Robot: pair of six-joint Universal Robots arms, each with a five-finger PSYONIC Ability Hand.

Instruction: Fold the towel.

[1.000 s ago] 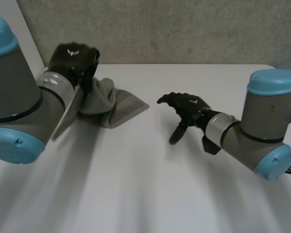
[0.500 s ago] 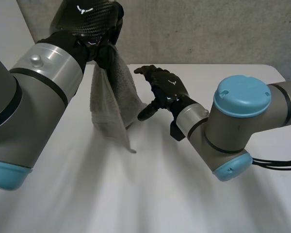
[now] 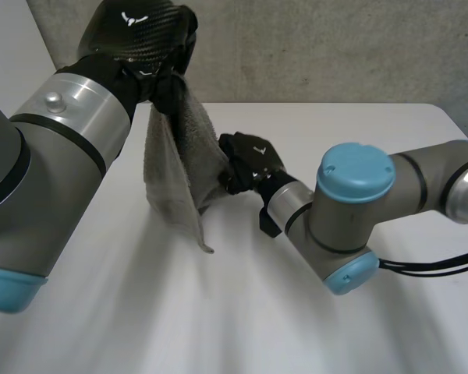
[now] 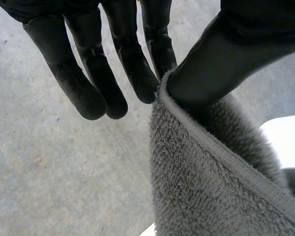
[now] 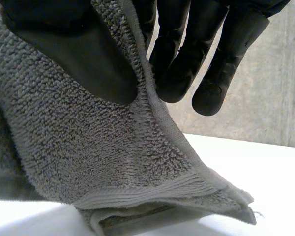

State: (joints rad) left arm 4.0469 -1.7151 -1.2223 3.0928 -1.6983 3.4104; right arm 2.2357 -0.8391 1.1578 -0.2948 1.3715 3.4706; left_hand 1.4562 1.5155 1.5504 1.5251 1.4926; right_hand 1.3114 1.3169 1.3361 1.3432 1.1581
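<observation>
In the head view, you see the biggest change. A second ago the towel (image 3: 179,167) already hung from your left hand and your right hand (image 3: 248,162) sat well apart from it. Now the towel still hangs from the raised left hand (image 3: 140,43), its lowest corner close to the table, and the right hand has moved in against the hanging edge nearest it. Both hands are now on the cloth, so you can likely spread it flat before the first fold. The left arm is lifted high and the right forearm reaches low across the table.

In the left wrist view, your left hand (image 4: 132,59) pinches the towel's (image 4: 206,191) hemmed top edge between the thumb and one finger, while the other fingers hang straight and free.

In the right wrist view, your right hand (image 5: 73,54) clamps the towel (image 5: 93,152), thumb on its near face and fingers behind, close to a lower corner, just above the table (image 5: 265,167).
</observation>
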